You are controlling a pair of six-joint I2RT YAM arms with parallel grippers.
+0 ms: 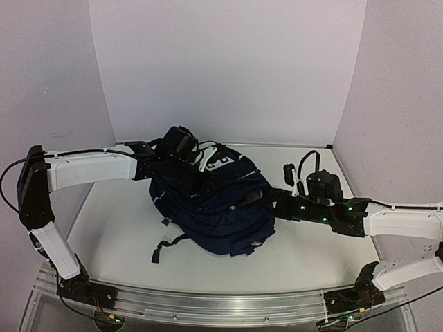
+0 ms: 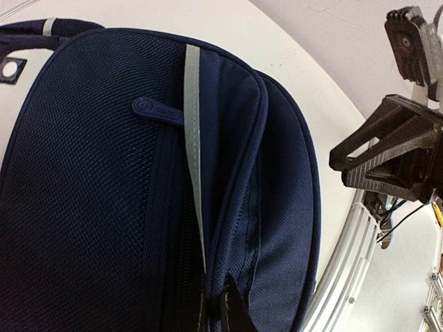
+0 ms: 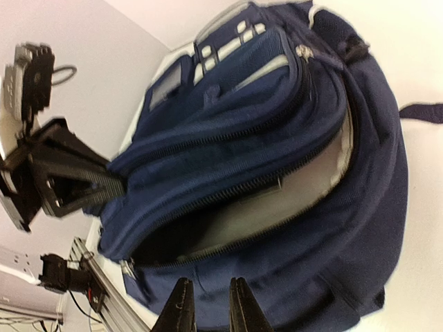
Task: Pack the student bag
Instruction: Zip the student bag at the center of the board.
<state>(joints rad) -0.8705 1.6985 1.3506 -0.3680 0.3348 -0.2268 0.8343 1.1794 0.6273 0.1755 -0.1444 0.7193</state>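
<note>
A: White walls close in a pale bench (image 1: 311,256). Where is the student bag (image 1: 221,207)?
B: Lying flat mid-bench, its main compartment gaping, grey lining (image 3: 311,183) showing.
A: The right tool (image 3: 210,308)?
B: At the bag's open edge, fingers a narrow gap apart, holding nothing.
A: The left tool (image 2: 218,308)?
B: Pressed against the bag's top. Whether it grips, I cannot tell.
</note>
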